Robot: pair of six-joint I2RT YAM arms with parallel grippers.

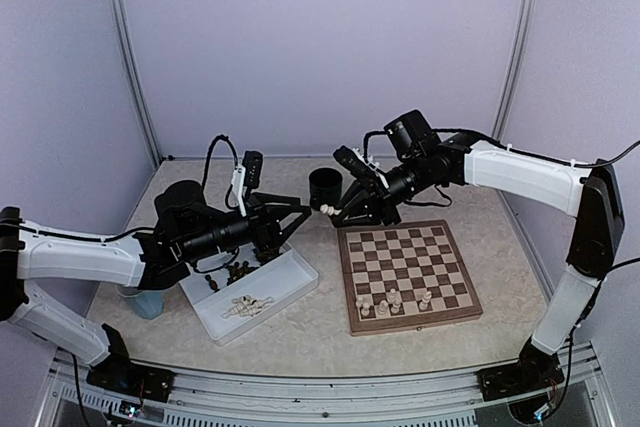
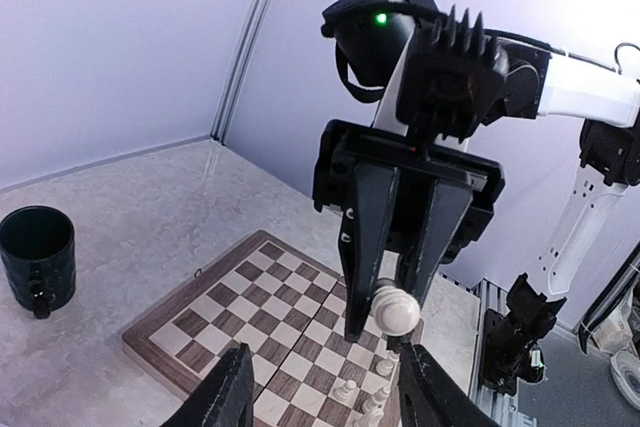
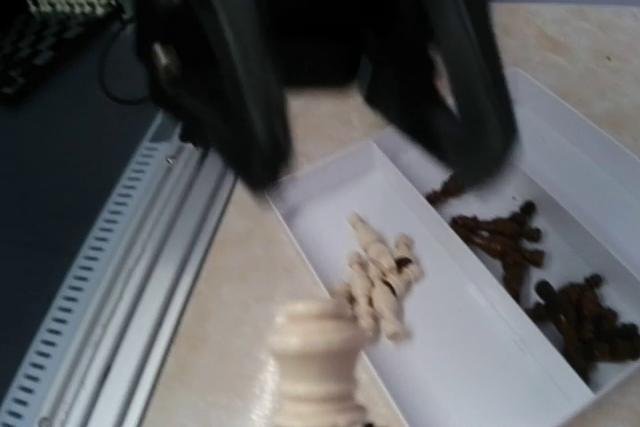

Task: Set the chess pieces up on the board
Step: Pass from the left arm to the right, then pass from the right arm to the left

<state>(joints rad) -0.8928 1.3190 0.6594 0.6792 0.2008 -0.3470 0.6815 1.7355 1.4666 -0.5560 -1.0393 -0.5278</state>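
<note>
Right gripper (image 2: 382, 319) is clamped on a cream piece (image 2: 395, 307), up in the air just off the board's (image 1: 408, 272) far-left corner. Left gripper (image 2: 325, 362) is right beside it, jaws apart, holding nothing (a few pieces (image 1: 395, 300) stand on the board's near rows).
</note>
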